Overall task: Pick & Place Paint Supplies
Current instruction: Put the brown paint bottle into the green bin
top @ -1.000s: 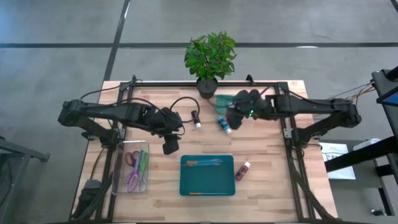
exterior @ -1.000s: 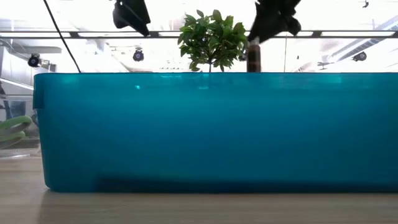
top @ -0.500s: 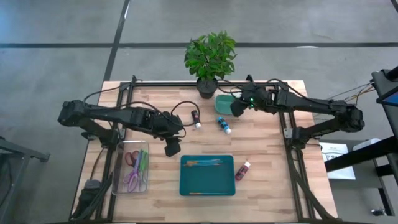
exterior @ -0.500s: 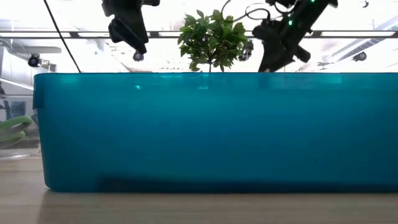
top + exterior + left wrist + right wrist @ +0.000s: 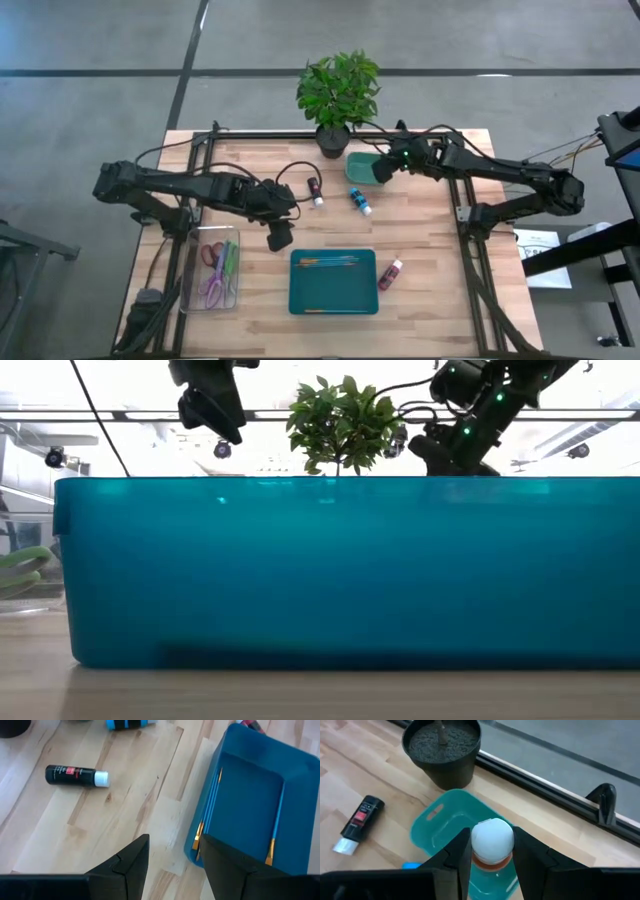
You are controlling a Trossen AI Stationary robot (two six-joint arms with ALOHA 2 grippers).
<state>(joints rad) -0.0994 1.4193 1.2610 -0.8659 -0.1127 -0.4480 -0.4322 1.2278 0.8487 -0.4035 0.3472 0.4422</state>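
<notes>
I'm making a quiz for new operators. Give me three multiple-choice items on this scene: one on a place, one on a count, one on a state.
1. Where do the brushes lie?
A. in the blue tray
B. beside the plant
C. in the clear box

2. How many paint bottles lie loose on the table?
A. one
B. three
C. five

3. What is between the right gripper's fingers?
A. nothing
B. a brush
C. a white-capped bottle

Answers:
1 A: brushes rest in the blue tray.
2 B: a black bottle, a blue bottle and a dark red bottle.
3 C: the right gripper grips a white-capped bottle.
</notes>
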